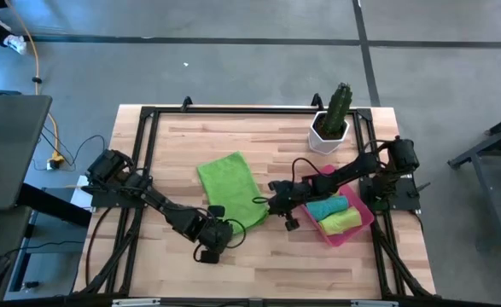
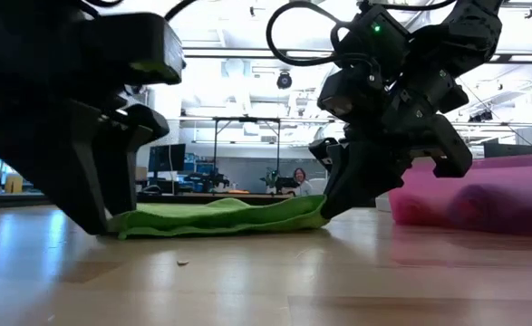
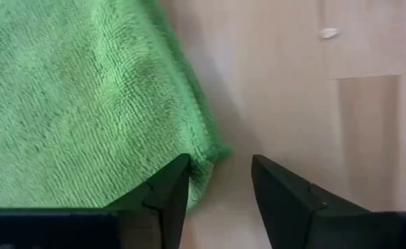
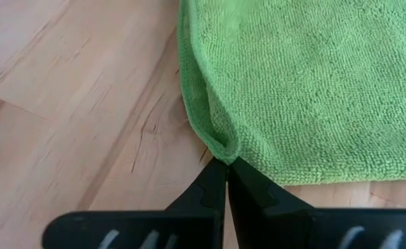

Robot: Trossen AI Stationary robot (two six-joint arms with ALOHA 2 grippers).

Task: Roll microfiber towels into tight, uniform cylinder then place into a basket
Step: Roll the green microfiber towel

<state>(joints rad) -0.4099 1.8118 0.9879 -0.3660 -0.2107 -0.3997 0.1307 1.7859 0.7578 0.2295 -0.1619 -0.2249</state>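
High view: a lime green towel point(image 1: 230, 188) lay flat mid-desk point(image 1: 259, 264), bare wood at six o'clock. The basket point(image 1: 363, 223) at three o'clock held rolled towels; a cactus pot point(image 1: 329, 135) stood at one o'clock. Left wrist view: the left claw point(image 3: 220, 185) was released astride a corner. Right wrist view: the right claw point(image 4: 227, 181) clenched on the towel's edge.
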